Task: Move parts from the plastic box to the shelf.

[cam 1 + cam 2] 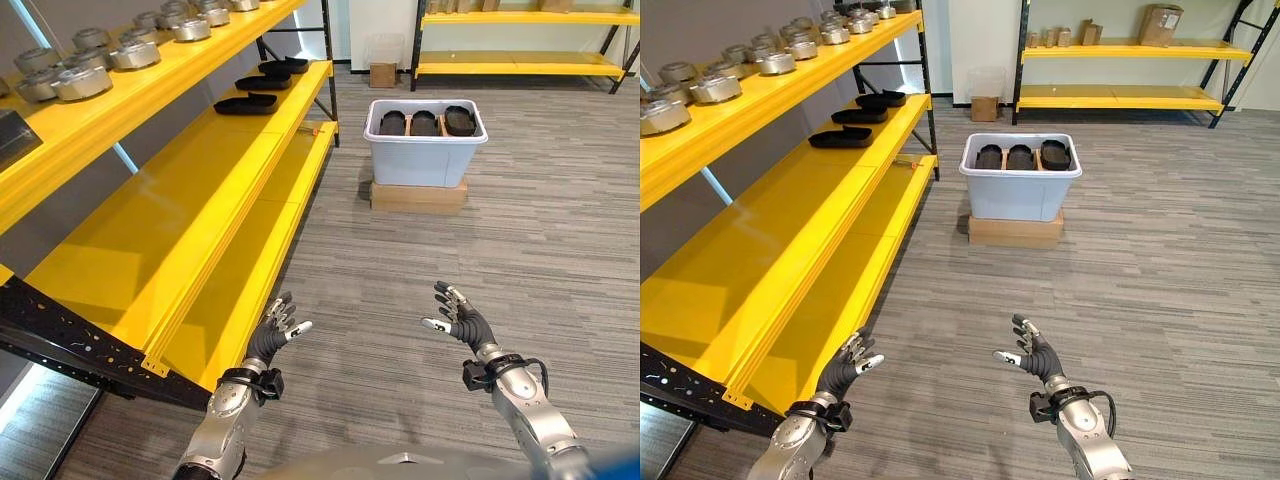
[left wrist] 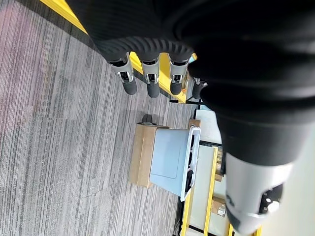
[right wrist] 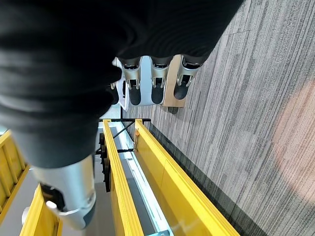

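Left eye view: the plastic box (image 1: 424,150) at 12 o'clock holds dark parts (image 1: 424,123); yellow shelf (image 1: 190,190) at 10.

Right eye view: left hand (image 1: 845,368) and right hand (image 1: 1035,356) hover low, empty.

Wrist views: both hands' fingers (image 2: 150,78) spread loosely, holding nothing.

We can make out the dark parts (image 1: 424,123) standing in the plastic box (image 1: 424,158)
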Robot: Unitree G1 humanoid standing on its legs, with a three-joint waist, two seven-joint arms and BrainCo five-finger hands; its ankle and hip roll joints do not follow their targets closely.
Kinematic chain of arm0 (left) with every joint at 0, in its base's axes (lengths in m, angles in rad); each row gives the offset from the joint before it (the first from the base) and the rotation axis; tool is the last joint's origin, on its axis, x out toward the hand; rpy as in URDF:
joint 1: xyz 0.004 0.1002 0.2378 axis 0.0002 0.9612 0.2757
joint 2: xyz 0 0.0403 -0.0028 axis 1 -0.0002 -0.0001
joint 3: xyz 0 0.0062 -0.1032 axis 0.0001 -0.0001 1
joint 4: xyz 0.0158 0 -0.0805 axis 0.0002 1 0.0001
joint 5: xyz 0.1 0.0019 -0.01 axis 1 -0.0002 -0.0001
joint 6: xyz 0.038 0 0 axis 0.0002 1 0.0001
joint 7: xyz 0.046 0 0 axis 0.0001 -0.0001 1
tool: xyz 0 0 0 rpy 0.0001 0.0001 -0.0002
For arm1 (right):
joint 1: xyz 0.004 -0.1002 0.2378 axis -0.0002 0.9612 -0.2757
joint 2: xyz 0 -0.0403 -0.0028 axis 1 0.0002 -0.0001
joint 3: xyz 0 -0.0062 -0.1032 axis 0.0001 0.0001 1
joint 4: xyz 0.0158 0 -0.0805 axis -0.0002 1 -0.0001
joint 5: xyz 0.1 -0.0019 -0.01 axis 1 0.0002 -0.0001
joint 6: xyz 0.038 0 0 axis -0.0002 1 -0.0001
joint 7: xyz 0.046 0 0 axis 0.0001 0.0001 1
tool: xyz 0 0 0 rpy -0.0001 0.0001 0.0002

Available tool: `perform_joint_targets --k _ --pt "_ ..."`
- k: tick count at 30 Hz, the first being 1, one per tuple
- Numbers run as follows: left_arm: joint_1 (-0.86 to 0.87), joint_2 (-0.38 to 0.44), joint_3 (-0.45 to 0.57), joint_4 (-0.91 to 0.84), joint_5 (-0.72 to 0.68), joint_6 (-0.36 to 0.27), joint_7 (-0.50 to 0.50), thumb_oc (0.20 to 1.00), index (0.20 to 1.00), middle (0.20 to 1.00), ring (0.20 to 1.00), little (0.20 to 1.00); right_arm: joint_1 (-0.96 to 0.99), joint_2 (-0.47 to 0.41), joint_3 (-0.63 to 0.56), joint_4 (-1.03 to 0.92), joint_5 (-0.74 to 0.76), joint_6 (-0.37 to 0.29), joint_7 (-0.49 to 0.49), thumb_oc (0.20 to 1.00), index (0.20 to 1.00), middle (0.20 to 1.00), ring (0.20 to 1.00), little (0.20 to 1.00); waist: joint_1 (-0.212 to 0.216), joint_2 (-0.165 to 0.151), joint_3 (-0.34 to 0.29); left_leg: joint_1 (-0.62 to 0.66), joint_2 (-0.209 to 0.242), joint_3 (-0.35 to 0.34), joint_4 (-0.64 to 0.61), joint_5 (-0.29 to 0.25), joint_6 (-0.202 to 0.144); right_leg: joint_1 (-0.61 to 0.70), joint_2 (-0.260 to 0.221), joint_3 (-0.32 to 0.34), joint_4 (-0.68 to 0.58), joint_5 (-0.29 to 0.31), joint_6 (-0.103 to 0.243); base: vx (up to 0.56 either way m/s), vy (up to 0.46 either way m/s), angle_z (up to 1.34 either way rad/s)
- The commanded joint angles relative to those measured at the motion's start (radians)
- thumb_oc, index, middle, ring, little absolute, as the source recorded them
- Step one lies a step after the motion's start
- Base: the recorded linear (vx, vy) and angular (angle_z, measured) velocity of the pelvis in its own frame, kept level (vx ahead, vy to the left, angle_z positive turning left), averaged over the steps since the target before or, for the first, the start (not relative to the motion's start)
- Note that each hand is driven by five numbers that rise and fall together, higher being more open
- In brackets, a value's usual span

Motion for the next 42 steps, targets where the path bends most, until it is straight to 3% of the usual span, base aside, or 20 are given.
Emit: perform_joint_targets --k 1,12,24,29,32,34,35,36,37,38,39,40,42 --pt "-0.030 0.029 -0.009 -0.015 -0.013 -0.036 -0.022 1.000 1.000 1.000 1.000 1.000 -0.027 0.008 0.011 -0.009 0.037 -0.038 -0.002 1.000 1.000 1.000 1.000 1.000 0.008 -0.051 -0.043 -0.032 0.128 -0.041 0.006 -0.010 -0.115 -0.021 -0.086 0.028 0.006 -0.008 0.082 0.00 0.000 0.00" --pt "-0.028 0.033 -0.008 -0.036 0.004 -0.034 -0.018 1.000 1.000 1.000 1.000 1.000 -0.039 0.010 0.004 -0.015 0.037 -0.039 -0.011 1.000 1.000 1.000 1.000 1.000 0.015 -0.052 -0.032 -0.034 0.113 -0.056 0.024 -0.025 -0.102 -0.017 -0.099 0.031 0.013 -0.010 0.085 0.00 0.009 0.00" --pt "-0.064 0.046 0.003 -0.051 0.012 -0.046 -0.002 1.000 1.000 1.000 1.000 1.000 -0.080 0.027 0.023 -0.009 0.063 -0.035 -0.009 1.000 1.000 1.000 1.000 1.000 0.029 -0.068 0.005 -0.098 0.064 -0.047 0.169 -0.110 -0.055 -0.069 -0.157 0.063 0.135 -0.030 0.111 0.01 0.074 0.01" --pt "-0.068 0.054 0.017 -0.070 0.022 -0.047 0.008 1.000 1.000 1.000 1.000 1.000 -0.065 0.034 0.018 -0.008 0.079 -0.034 -0.008 1.000 1.000 1.000 1.000 1.000 0.027 -0.065 0.022 -0.101 0.038 -0.058 0.194 -0.134 -0.028 -0.149 -0.174 0.088 0.307 -0.034 0.119 0.01 0.120 0.02" --pt "-0.084 0.063 0.018 -0.075 0.041 -0.045 0.022 1.000 1.000 1.000 1.000 1.000 -0.062 0.041 0.026 -0.015 0.093 -0.033 -0.014 1.000 1.000 1.000 1.000 1.000 0.014 -0.056 0.069 -0.097 0.011 -0.068 0.210 -0.140 0.004 -0.287 -0.178 0.124 0.543 0.127 0.103 -0.06 0.186 0.04" --pt "-0.088 0.068 0.017 -0.079 0.043 -0.045 0.024 1.000 1.000 1.000 1.000 1.000 -0.062 0.038 0.029 -0.024 0.093 -0.034 -0.015 1.000 1.000 1.000 1.000 1.000 0.009 -0.046 0.090 -0.087 0.009 -0.069 0.208 -0.141 0.014 -0.333 -0.166 0.129 0.615 0.145 0.096 0.01 0.180 0.16" --pt "-0.093 0.075 0.026 -0.084 0.066 -0.045 0.025 1.000 1.000 1.000 1.000 1.000 -0.061 0.036 0.031 -0.034 0.086 -0.035 -0.006 1.000 1.000 1.000 1.000 1.000 0.005 -0.028 0.111 -0.051 0.001 -0.052 0.191 -0.156 0.028 -0.395 -0.192 0.040 0.639 0.096 0.081 0.18 0.136 0.05" --pt "-0.095 0.068 0.028 -0.077 0.064 -0.049 0.027 1.000 1.000 1.000 1.000 1.000 -0.061 0.036 0.030 -0.035 0.088 -0.035 -0.001 1.000 1.000 1.000 1.000 1.000 -0.006 -0.026 0.111 -0.025 -0.001 -0.057 0.172 -0.163 0.024 -0.400 -0.169 0.008 0.555 0.062 0.074 0.30 0.098 -0.18" --pt "-0.101 0.065 0.029 -0.074 0.057 -0.051 0.026 1.000 1.000 1.000 1.000 1.000 -0.076 0.030 0.032 -0.028 0.090 -0.035 -0.004 1.000 1.000 1.000 1.000 1.000 -0.015 -0.033 0.114 0.002 -0.009 -0.064 0.146 -0.167 0.014 -0.401 -0.146 -0.011 0.408 0.065 0.086 0.30 -0.078 -0.11" --pt "-0.102 0.063 0.031 -0.072 0.057 -0.054 0.028 1.000 1.000 1.000 1.000 1.000 -0.081 0.029 0.032 -0.024 0.089 -0.037 -0.005 1.000 1.000 1.000 1.000 1.000 -0.016 -0.042 0.112 0.012 -0.016 -0.065 0.136 -0.171 0.008 -0.403 -0.146 -0.017 0.323 0.075 0.093 0.37 -0.132 -0.17" --pt "-0.107 0.055 0.039 -0.066 0.055 -0.057 0.036 1.000 1.000 1.000 1.000 1.000 -0.102 0.035 0.036 -0.013 0.080 -0.037 -0.015 1.000 1.000 1.000 1.000 1.000 -0.023 -0.051 0.116 0.047 -0.016 -0.069 0.110 -0.183 -0.009 -0.403 -0.145 -0.029 0.178 0.125 0.116 0.41 -0.167 0.09" --pt "-0.118 0.048 0.039 -0.057 0.054 -0.058 0.045 1.000 1.000 1.000 1.000 1.000 -0.121 0.040 0.036 -0.009 0.075 -0.036 -0.025 1.000 1.000 1.000 1.000 1.000 -0.028 -0.058 0.119 0.074 -0.010 -0.073 0.104 -0.201 -0.023 -0.396 -0.141 -0.023 0.114 0.164 0.132 0.32 -0.138 0.04" --pt "-0.118 0.048 0.039 -0.057 0.054 -0.058 0.045 1.000 1.000 1.000 1.000 1.000 -0.121 0.040 0.036 -0.008 0.075 -0.036 -0.025 1.000 1.000 1.000 1.000 1.000 -0.028 -0.058 0.121 0.076 -0.009 -0.073 0.104 -0.201 -0.024 -0.393 -0.140 -0.024 0.111 0.165 0.132 0.17 -0.092 0.22"
